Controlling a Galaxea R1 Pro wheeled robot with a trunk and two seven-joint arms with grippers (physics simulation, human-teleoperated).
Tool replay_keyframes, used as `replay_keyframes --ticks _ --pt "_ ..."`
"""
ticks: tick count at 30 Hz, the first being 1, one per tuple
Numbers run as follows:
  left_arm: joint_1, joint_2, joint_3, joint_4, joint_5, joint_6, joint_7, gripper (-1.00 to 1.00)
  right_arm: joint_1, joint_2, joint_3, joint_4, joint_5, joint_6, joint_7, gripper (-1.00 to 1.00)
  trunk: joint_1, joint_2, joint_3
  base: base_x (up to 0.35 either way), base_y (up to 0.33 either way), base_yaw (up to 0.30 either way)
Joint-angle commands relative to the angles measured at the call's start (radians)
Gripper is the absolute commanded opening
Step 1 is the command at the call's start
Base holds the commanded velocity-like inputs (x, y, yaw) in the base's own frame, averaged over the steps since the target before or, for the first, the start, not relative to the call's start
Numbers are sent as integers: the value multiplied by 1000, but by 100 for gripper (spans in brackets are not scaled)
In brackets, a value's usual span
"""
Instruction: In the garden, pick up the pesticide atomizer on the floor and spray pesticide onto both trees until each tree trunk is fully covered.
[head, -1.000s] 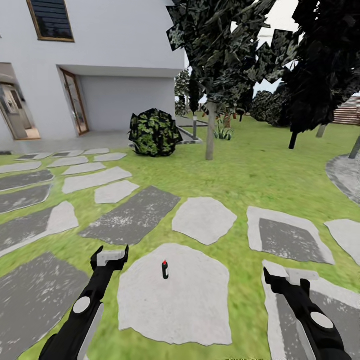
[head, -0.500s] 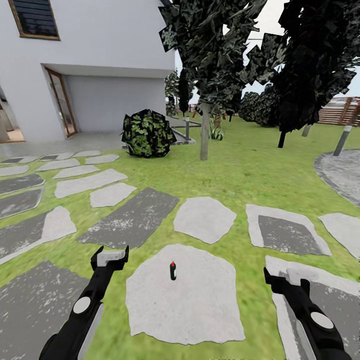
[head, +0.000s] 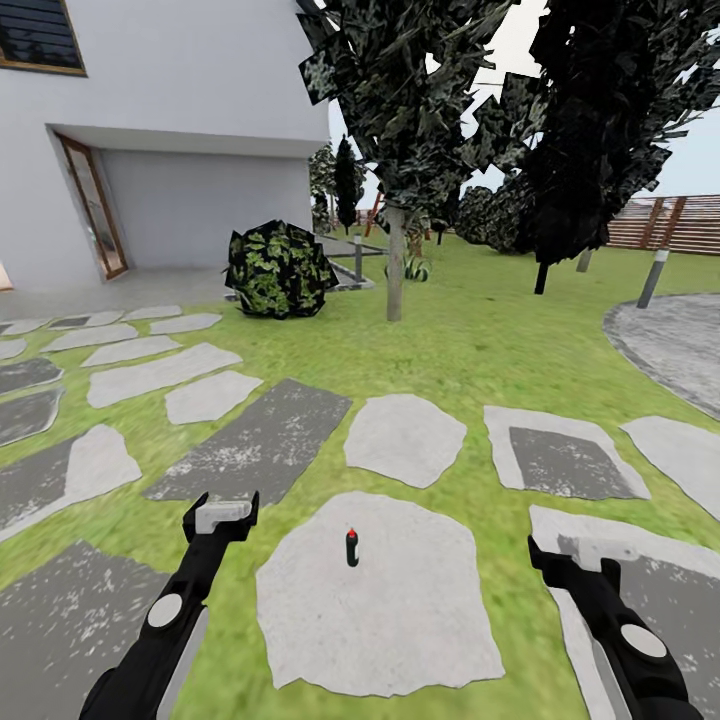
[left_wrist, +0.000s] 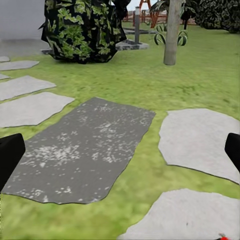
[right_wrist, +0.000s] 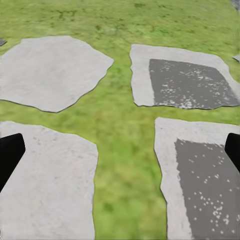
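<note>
Item: pesticide atomizer (head: 352, 548), a small dark upright sprayer with a red tip, stood on a pale, rough-edged stepping stone (head: 400, 620) set in the lawn (head: 480, 350), near the robot and between its two arms. Judged light, rigid and probably smooth-bodied; narrow enough to tip if nudged, so best taken around the dark middle of the body, below the red tip, with the fingers closing from either side. Left hand (head: 221, 513) was open and empty, hovering just left of the stone; its dark fingertips (left_wrist: 10, 157) framed the left wrist view far apart. Right hand (head: 580, 553) was likewise open and empty, well to the right of the atomizer over another slab. Surroundings: irregular flat paving stones, some light grey and matte, some dark and speckled (head: 250, 440), bedded in mottled green grass. Farther off, a tree (head: 395, 265) with a straight pale trunk and dark patchy crown; a rounded leafy bush (head: 278, 270) to its left; a white house wall (head: 180, 90); a brown slatted fence (head: 665, 225) at far right.
</note>
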Motion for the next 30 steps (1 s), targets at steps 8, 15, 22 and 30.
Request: replay_keyframes --ticks 8,15,22,30 --pt "-67 1 0 2 2 163 0 100 -3 -7 -1 0 -8 187 2 100 0 0 0 2 2 -1" --pt "-257 -5 -1 138 4 258 1 100 -109 -7 2 6 2 276 3 100 0 0 0 0 0 0" --pt "-309 1 1 337 3 234 2 100 -134 -16 13 1 1 281 12 100 0 0 0 0 0 0" --pt "-311 1 2 397 6 95 2 100 -133 -18 18 1 1 281 41 100 0 0 0 0 0 0"
